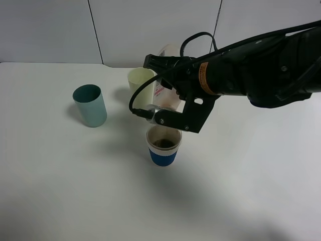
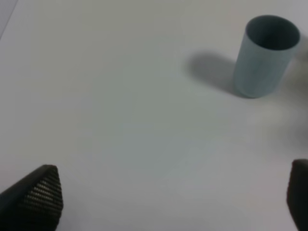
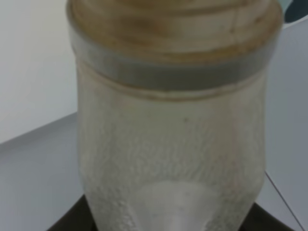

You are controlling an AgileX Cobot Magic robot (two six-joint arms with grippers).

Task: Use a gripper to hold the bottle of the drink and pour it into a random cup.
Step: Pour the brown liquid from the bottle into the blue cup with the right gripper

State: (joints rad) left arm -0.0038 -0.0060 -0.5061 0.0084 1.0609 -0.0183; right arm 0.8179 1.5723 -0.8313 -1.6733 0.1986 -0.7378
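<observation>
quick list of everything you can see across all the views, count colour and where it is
table: 1, white, under everything
teal cup: 1, teal, upright, left part of the table
pale cup: 1, pale yellow-green, upright, at the back, partly behind the arm
blue-sleeved cup: 1, white with a blue sleeve, upright, middle of the table
drink: 1 pool, dark brown, inside the blue-sleeved cup
bottle: 1, whitish with a pink label, capless, tipped neck-down above the blue-sleeved cup
right pincer: 1, black, shut on the bottle
left pincer: 1, black, open, over bare table, holding nothing
</observation>
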